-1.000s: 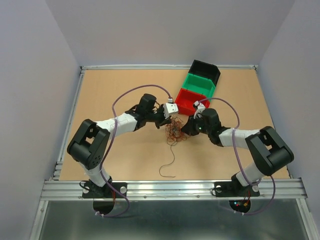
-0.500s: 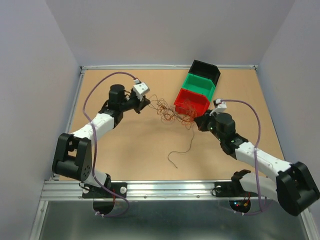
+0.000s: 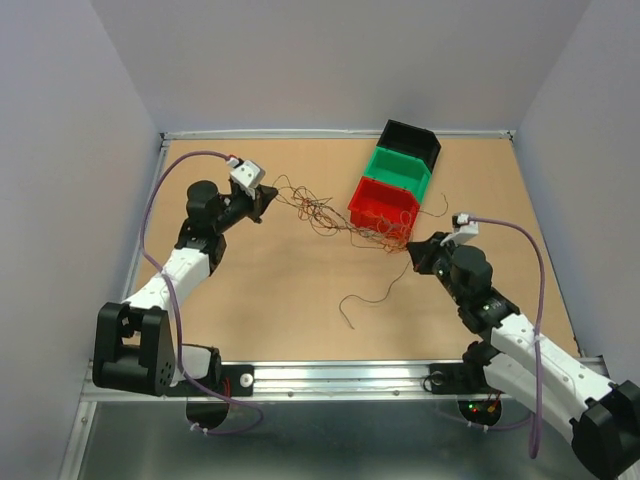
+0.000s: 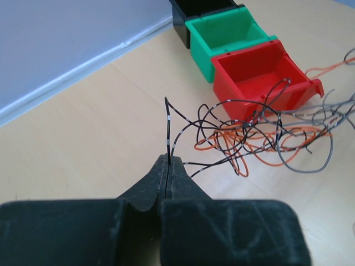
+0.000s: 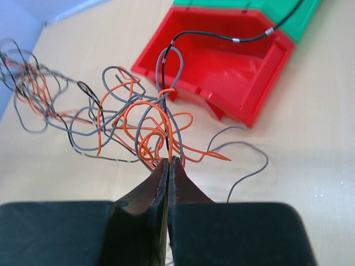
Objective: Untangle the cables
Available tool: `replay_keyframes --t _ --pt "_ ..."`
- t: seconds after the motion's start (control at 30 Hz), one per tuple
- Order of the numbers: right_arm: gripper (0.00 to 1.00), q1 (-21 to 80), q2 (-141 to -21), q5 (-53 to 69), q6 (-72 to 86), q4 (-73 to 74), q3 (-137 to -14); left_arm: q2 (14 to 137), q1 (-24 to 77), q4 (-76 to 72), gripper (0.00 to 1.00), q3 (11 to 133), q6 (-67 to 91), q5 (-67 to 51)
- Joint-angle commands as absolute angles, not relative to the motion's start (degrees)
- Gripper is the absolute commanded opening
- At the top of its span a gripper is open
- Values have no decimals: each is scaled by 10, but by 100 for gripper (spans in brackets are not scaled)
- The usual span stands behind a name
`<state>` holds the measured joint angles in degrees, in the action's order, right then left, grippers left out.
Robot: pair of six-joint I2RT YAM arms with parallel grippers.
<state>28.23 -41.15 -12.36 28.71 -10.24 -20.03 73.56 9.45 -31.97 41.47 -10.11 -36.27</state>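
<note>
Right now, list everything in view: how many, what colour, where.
cables: several, orange, grey, black, tangled, stretched across mid-table
bins: three, far right row: black bin farthest, green bin middle, red bin nearest
table: one, tan wood
left arm, right arm: white and black, near edge
left gripper: black, shut on cables, left of centre
right gripper: black, shut on cables, right of centre

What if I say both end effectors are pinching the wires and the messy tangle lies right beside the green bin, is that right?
Nearly. The tangle of wires lies beside the red bin, not the green bin, which stands behind it; the left wrist view shows this. The left end effector and the right end effector are indeed both pinching wires.
</note>
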Motion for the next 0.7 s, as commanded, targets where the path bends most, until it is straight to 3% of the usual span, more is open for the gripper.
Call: replay_keyframes --t 0.0,0.1,0.2,0.47,0.53,0.57,0.63,0.67 --pt "1 283 -450 19 244 -108 -208 708 91 -378 0 403 -95 -336" --pt "1 284 -499 164 234 -172 -207 711 91 -380 0 403 -96 -361" --pt "1 292 -554 221 230 -242 -211 728 98 -368 0 412 -110 -410" --pt "3 406 -727 133 224 -301 -329 750 176 -309 0 428 -205 -378" --pt "29 423 -765 111 219 -301 -351 754 186 -289 2 434 -217 -368" --pt "55 431 -768 100 219 -297 -356 758 188 -279 15 439 -222 -370" --pt "73 434 -739 56 224 -289 -345 766 188 -259 39 450 -228 -368" --pt "74 434 -717 36 226 -278 -333 766 188 -258 42 450 -229 -365"
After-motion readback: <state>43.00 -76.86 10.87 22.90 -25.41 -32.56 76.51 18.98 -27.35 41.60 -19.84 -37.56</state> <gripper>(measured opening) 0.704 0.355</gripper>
